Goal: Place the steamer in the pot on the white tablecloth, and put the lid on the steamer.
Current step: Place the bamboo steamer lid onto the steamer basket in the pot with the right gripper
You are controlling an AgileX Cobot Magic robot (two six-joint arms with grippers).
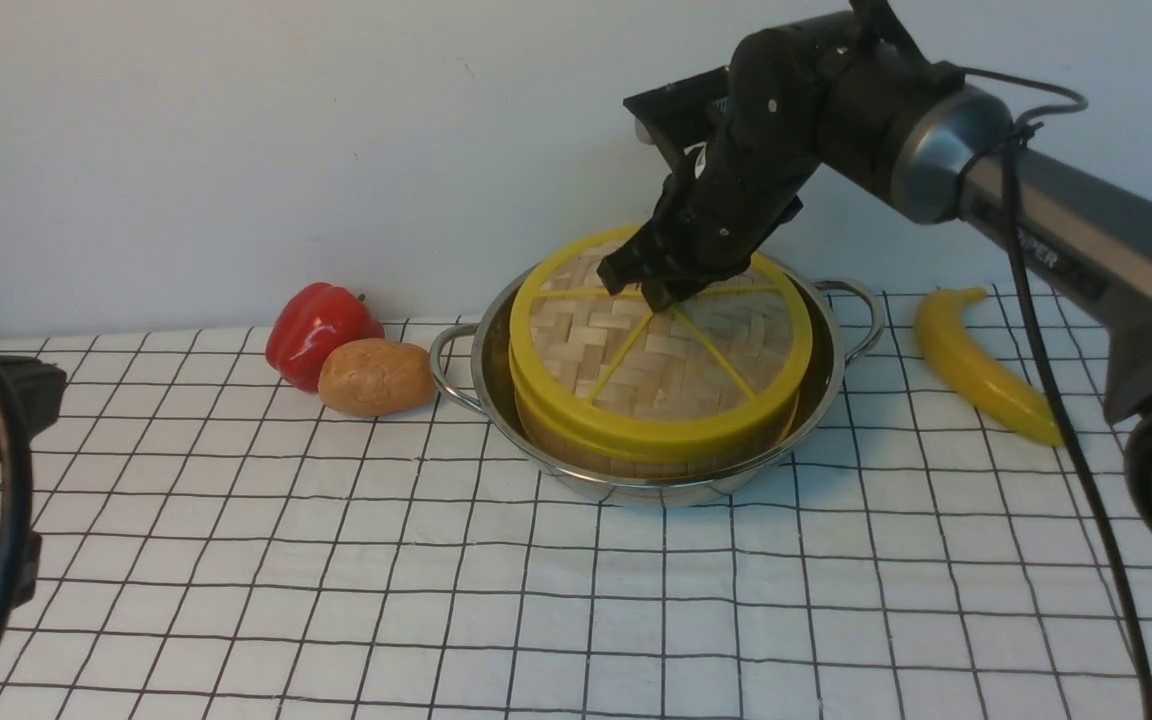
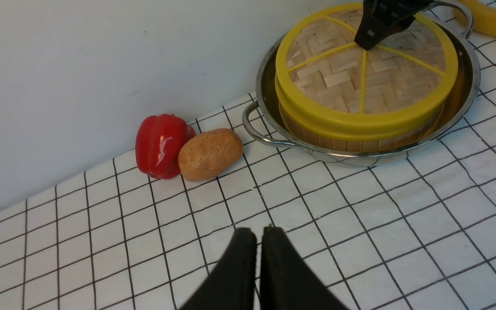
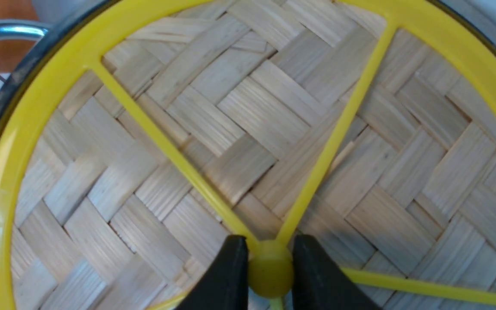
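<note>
Nearest to me, at the bottom centre of the left wrist view, my left gripper (image 2: 259, 234) hangs over the white tablecloth (image 1: 576, 600) with its two black fingers pressed together and nothing between them. The gridded cloth runs bare across the lower half of the front view.

Further back, left of centre in the front view, a red pepper (image 1: 321, 328) and a brown potato (image 1: 376, 377) lie touching each other, the potato just beside the pot's near-side loop handle.

The steel pot (image 1: 492, 372) stands on the cloth at the middle of the front view. Inside it sits the bamboo steamer (image 1: 636, 458), its slatted wall rising above the pot's rim with a gap of bare steel around it. The woven lid (image 1: 656, 352) lies flat on top of the steamer, yellow rim over yellow rim, so I cannot see what the steamer holds.

My right gripper (image 3: 270, 262) comes down from the upper right of the front view onto the lid's centre. Its fingers (image 3: 226, 275) are clamped on either side of the small yellow hub where the spokes meet.

To the right of the pot, apart from it, a yellow banana (image 1: 976, 365) lies on the cloth. A plain pale wall (image 1: 236, 150) fills the top.
</note>
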